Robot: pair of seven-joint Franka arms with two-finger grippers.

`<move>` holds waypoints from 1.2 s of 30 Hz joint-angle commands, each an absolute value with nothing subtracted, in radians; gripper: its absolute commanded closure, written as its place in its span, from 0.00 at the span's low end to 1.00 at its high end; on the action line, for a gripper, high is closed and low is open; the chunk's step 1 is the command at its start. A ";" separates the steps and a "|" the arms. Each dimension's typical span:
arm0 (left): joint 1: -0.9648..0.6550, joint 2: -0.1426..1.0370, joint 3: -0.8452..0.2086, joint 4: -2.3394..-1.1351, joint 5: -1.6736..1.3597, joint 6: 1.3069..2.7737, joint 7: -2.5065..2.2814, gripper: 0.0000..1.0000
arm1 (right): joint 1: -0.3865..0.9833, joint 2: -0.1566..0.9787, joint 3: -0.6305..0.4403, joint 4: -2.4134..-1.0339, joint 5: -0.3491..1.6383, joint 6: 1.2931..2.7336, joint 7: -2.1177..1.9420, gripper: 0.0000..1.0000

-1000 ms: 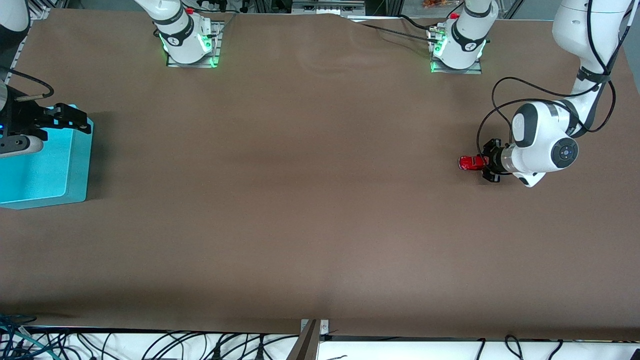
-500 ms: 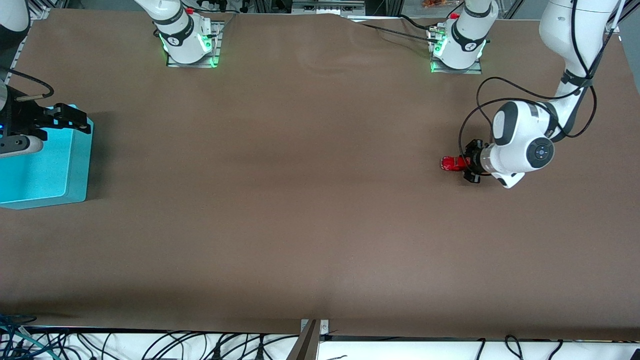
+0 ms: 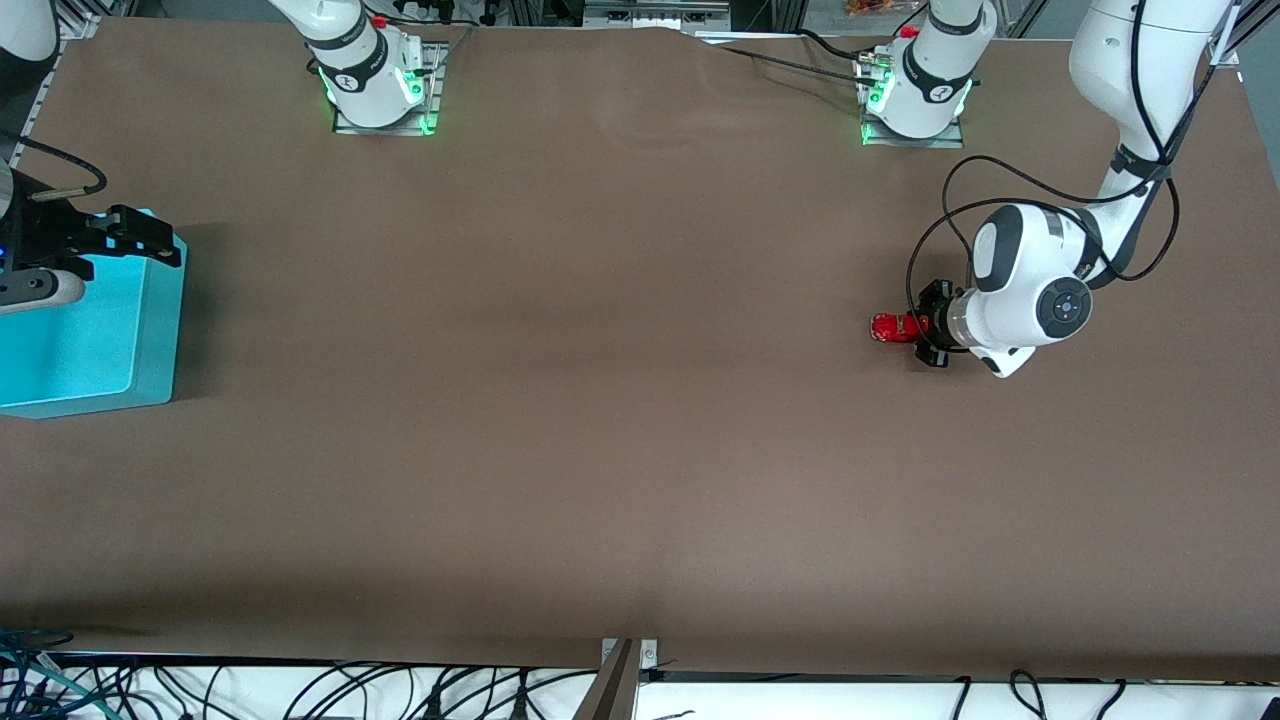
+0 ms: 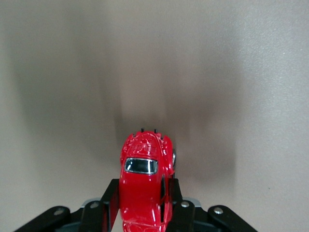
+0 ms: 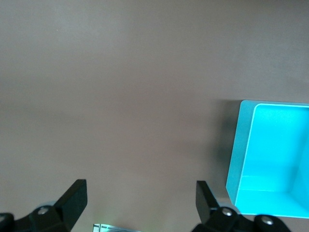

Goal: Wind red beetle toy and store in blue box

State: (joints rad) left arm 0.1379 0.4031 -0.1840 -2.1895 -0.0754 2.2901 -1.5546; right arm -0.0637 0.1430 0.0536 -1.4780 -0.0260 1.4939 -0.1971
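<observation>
Your left tool [image 3: 912, 327] is clamped on the beetle [image 3: 889, 327], its two fingers [image 4: 110, 203] pinching the sides of the rear half while the nose sticks out past the tips. The left wrist view looks down the car's red roof [image 4: 143, 186] and dark window, with blurred brown table [image 4: 231, 72] ahead of it, and you can't tell from here whether the wheels touch the table or hang just above it. In the front view the beetle sits at the tip of your left tool, toward the left arm's end of the table [image 3: 620, 400], pointing toward the right arm's end, with the white wrist right next to it. Your right tool [image 3: 120, 240] waits spread wide above the corner of the box [image 3: 90, 340] at the right arm's end of the table. In the right wrist view its two fingers [image 5: 72, 195] stand well apart with bare table between them, and the box [image 5: 244, 159] shows just beside one finger, its cyan inside open to view. Beetle and box are well apart, about half the table between them.
</observation>
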 commanded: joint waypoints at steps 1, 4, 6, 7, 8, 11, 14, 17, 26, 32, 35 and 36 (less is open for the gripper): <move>0.132 0.483 -0.126 -2.157 -0.074 2.332 -1.559 1.00 | -0.063 0.140 0.057 -1.465 -0.029 1.482 -0.186 0.00; 0.133 0.489 -0.103 -2.146 -0.052 2.332 -1.559 1.00 | -0.063 0.140 0.055 -1.465 -0.031 1.483 -0.189 0.00; 0.133 0.497 -0.091 -2.145 -0.034 2.332 -1.560 1.00 | -0.063 0.143 0.054 -1.465 -0.031 1.486 -0.189 0.00; 0.133 0.499 -0.089 -2.145 -0.028 2.332 -1.560 1.00 | -0.063 0.143 0.054 -1.465 -0.031 1.488 -0.189 0.00; 0.133 0.502 -0.087 -2.141 -0.026 2.332 -1.560 1.00 | -0.063 0.143 0.054 -1.465 -0.031 1.488 -0.189 0.00; 0.135 0.515 -0.072 -2.131 -0.017 2.332 -1.559 1.00 | -0.063 0.141 0.054 -1.463 -0.031 1.483 -0.189 0.00; 0.135 0.526 -0.054 -2.129 0.020 2.335 -1.559 1.00 | -0.063 0.140 0.054 -1.463 -0.031 1.483 -0.187 0.00; 0.143 0.531 -0.048 -2.126 0.046 2.348 -1.552 1.00 | -0.063 0.143 0.055 -1.463 -0.032 1.488 -0.186 0.00; 0.146 0.540 -0.023 -2.123 0.086 2.350 -1.529 1.00 | -0.063 0.146 0.052 -1.465 -0.032 1.493 -0.193 0.00; 0.144 0.540 -0.002 -2.123 0.087 2.350 -1.506 1.00 | -0.063 0.149 0.054 -1.468 -0.034 1.496 -0.187 0.00; 0.144 0.540 0.005 -2.123 0.091 2.350 -1.500 1.00 | -0.063 0.150 0.054 -1.468 -0.037 1.496 -0.186 0.00; 0.144 0.540 0.006 -2.122 0.091 2.350 -1.499 1.00 | -0.063 0.150 0.054 -1.468 -0.037 1.496 -0.187 0.00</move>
